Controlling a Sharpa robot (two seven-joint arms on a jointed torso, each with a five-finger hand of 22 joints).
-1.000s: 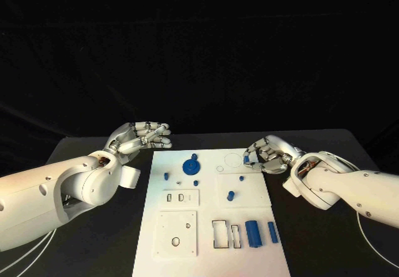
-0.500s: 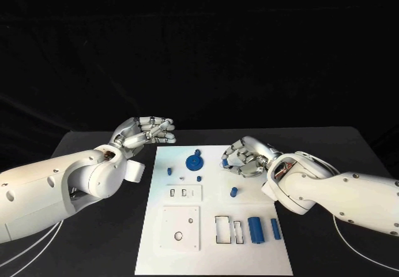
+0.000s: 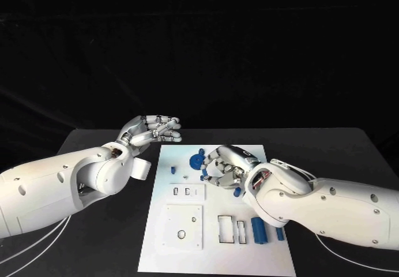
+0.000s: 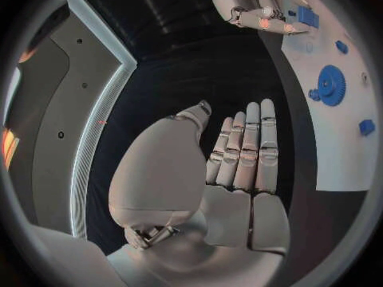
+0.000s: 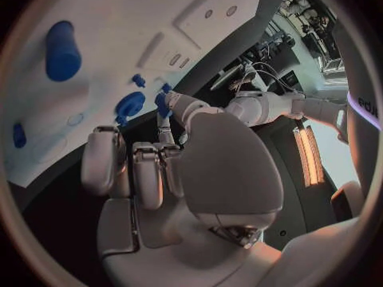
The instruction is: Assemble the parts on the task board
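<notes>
The white task board (image 3: 187, 242) lies in the middle of the table. A blue gear (image 3: 197, 161) (image 5: 129, 103) (image 4: 329, 83) stands near its far end, with small blue pegs (image 3: 173, 170) beside it. My right hand (image 3: 223, 166) (image 4: 255, 9) hovers over the board just right of the gear, fingers curled in, and pinches a small blue part (image 5: 163, 101) at its fingertips. A short blue cylinder (image 3: 238, 192) lies just on the near side of that hand. My left hand (image 3: 154, 130) (image 4: 239, 153) hangs off the board's far left corner, fingers partly bent and close together, holding nothing.
Two blue cylinders (image 3: 259, 230) lie at the board's near right, beside a rectangular slot (image 3: 225, 228). A raised white square plate (image 3: 182, 226) with holes sits at the near left. Bare black table (image 3: 91, 150) flanks the board on both sides.
My right hand has travelled left from the board's right edge to beside the gear, keeping its fingers curled. The left hand has barely moved. The camera has shifted a little.
</notes>
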